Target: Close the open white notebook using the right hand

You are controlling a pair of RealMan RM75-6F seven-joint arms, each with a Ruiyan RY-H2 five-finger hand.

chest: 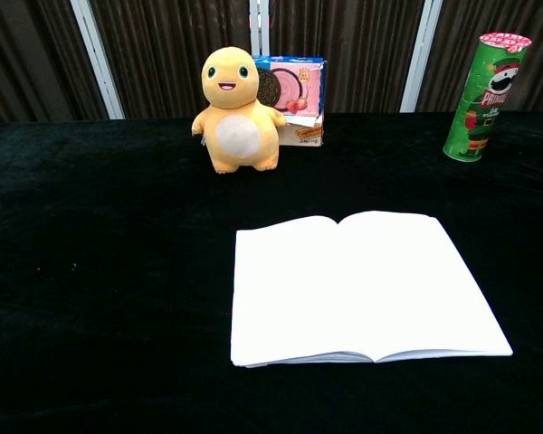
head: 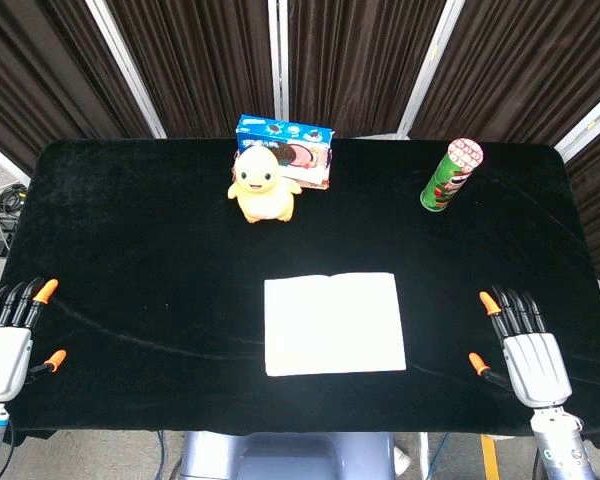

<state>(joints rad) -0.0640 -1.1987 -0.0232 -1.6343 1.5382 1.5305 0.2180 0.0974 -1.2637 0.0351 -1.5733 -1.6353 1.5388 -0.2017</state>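
Note:
The white notebook (head: 333, 323) (chest: 362, 285) lies open and flat on the black table near its front edge, blank pages up. My right hand (head: 521, 348) hovers over the front right of the table, well to the right of the notebook, fingers spread and holding nothing. At the front left corner my left hand (head: 10, 338) hovers the same way, also empty. Neither hand shows in the chest view.
A yellow plush toy (head: 262, 184) (chest: 237, 110) stands at the back centre with a blue cookie box (head: 288, 145) (chest: 294, 95) behind it. A green Pringles can (head: 449, 176) (chest: 482, 95) stands upright at the back right. The black table (head: 130, 250) is edged by dark curtains behind.

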